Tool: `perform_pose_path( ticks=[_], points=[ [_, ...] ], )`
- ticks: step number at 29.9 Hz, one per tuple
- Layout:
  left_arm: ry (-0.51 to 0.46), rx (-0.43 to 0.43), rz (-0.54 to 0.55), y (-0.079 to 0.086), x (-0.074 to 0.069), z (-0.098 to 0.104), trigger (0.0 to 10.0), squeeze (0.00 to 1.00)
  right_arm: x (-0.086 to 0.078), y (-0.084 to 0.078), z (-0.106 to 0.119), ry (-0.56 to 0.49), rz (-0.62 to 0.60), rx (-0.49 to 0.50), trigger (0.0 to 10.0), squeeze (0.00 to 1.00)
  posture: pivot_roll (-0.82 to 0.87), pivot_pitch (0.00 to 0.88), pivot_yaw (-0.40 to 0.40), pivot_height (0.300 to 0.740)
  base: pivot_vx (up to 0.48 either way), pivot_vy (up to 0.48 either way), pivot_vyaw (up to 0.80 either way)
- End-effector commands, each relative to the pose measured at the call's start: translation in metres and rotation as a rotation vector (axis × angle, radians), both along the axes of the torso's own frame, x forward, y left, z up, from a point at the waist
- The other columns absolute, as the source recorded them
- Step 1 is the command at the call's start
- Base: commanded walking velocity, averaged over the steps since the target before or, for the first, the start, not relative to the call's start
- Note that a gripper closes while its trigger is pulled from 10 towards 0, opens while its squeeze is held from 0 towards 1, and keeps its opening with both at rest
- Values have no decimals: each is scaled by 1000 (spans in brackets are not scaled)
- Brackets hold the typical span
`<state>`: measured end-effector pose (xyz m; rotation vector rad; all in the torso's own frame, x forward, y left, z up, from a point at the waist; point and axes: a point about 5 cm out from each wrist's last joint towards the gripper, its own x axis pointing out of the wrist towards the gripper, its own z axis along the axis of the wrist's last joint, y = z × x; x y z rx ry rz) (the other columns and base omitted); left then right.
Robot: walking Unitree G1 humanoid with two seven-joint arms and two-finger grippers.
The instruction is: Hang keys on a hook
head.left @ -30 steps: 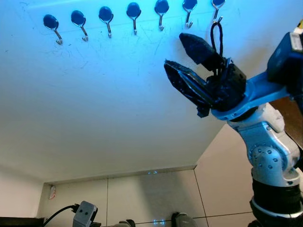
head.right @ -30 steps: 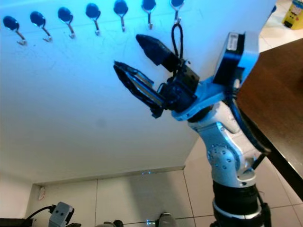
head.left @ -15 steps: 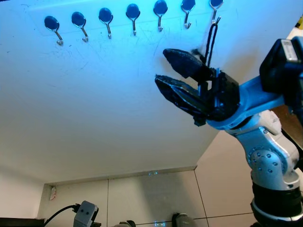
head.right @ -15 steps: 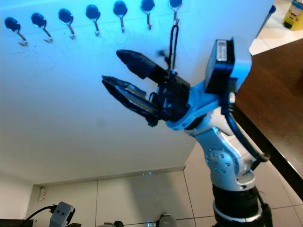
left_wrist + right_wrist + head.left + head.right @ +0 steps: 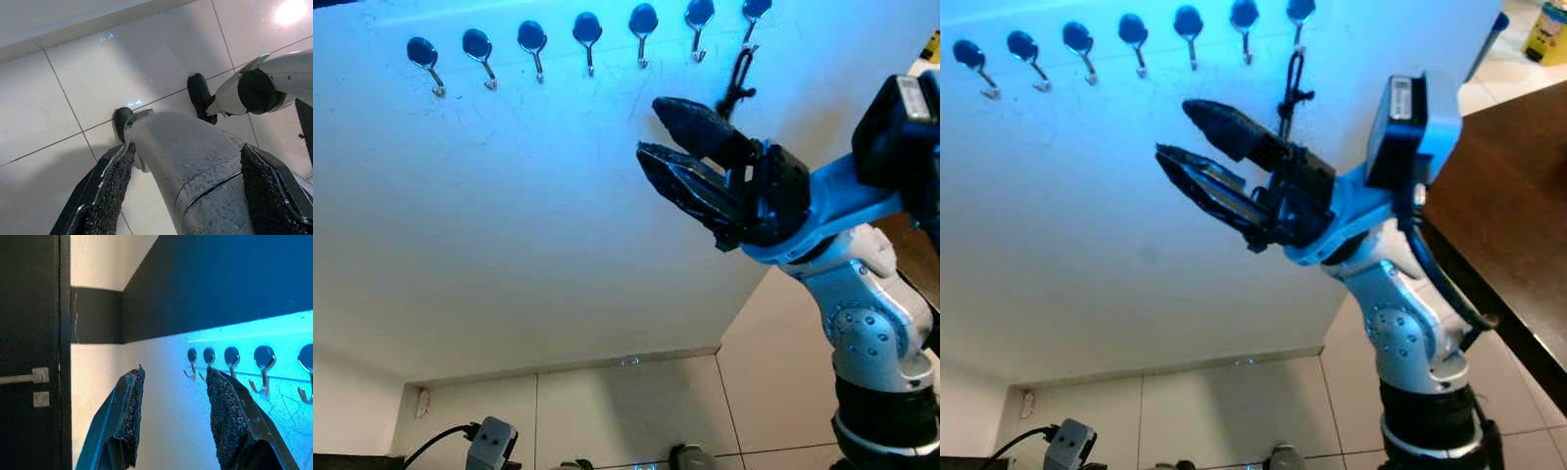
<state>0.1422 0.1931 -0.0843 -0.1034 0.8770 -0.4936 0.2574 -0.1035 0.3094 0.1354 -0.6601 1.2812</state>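
Left claw [image 5: 188, 196]: hangs idle, pointed down at the tiled floor [image 5: 58, 98] beside the robot's own leg and feet; fingers [image 5: 110, 188] spread wide, holding nothing.

Hook row [image 5: 587, 34]: seven chrome hooks on dark round bases along the top of the white wall [image 5: 509, 245]; the six to the left bare.

Loaded hook [image 5: 752, 12]: rightmost in the row; carries the black key cord.

Key cord [image 5: 737, 80]: hangs from that hook, bunched and knotted partway down; lower end passes behind the upper finger. Keys themselves not discernible.

Change: a second ago, cord stretched long and taut from hook down into the claw base; now shorter, slack and kinked. Claw shifted left and away from the hook line; opening narrower than before.

Meaning for task: judged hung; weight appears to rest on the hook, not the claw. Remaining step likely withdrawal only. Risk: a finger snagging the cord on the way out.

Right claw [image 5: 648, 127]: raised to just below the hook row, fingers aimed up-left at the wall; gap narrow but not closed, nothing held between the pads [image 5: 221, 406].

Right arm: forearm angled up from lower right, wrist camera block outboard, elbow bent above the torso.
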Motion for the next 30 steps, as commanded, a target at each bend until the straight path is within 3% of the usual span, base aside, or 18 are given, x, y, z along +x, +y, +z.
perform_pose_path(
  ticks=[1, 3, 4, 7, 11, 14, 17, 18, 19, 21, 23, 25, 30],
  points=[
    [217, 35, -27, 2, -47, -18, 10000, 0, 4, 1, -8, 25, -31, -38, 10000, 0, -19, 110, 131, 740, 0, 0, 0],
    [220, 42, -24, 2, -47, -19, 10000, 0, 10, 4, -33, 91, -75, -138, 10000, 0, -19, 102, 123, 740, 0, 0, 0],
    [220, 42, -24, 2, -47, -19, 10000, 0, 10, 4, -33, 91, -75, -138, 10000, 0, -19, 102, 123, 740, 0, 0, 0],
    [228, 59, -11, 1, -46, -20, 10000, 0, 5, 11, -70, 197, -16, -266, 10000, 0, -27, 89, 112, 740, 0, 0, 0],
    [232, 66, -7, 0, -46, -20, 10000, 0, 3, 11, -80, 231, 3, -305, 10000, 0, -30, 84, 107, 740, 0, 0, 0],
    [250, 91, 11, -2, -48, -22, 10000, 0, 2, 9, -139, 426, -5, -491, 10000, 0, -36, 63, 81, 740, 0, 0, 0],
    [254, 97, 14, -2, -49, -23, 10000, 0, 0, 7, -153, 471, -7, -532, 10000, 0, -36, 63, 81, 740, 0, 0, 0],
    [267, 117, 28, -2, -52, -24, 10000, 0, 1, -1, -188, 594, -55, -606, 10000, 0, -37, 49, 66, 740, 0, 0, 0],
    [267, 117, 28, -2, -52, -24, 10000, 0, 1, -1, -188, 594, -55, -606, 10000, 0, -37, 49, 66, 740, 0, 0, 0],
    [277, 133, 45, -1, -55, -25, 10000, 0, -1, -13, -221, 702, -117, -670, 10000, 0, -36, 41, 59, 740, 0, 0, 0],
    [277, 133, 45, -1, -55, -25, 10000, 0, -1, -13, -221, 702, -117, -670, 10000, 0, -36, 41, 59, 740, 0, 0, 0],
    [289, 154, 64, -2, -57, -27, 10000, 0, -7, -37, -264, 865, -235, -732, 10000, 0, -42, 22, 42, 740, 0, 0, 0],
    [294, 174, 78, -3, -57, -28, 10000, 0, -16, -58, -295, 1002, -333, -758, 10000, 0, -45, 6, 28, 740, 0, 0, 0]
  ],
)
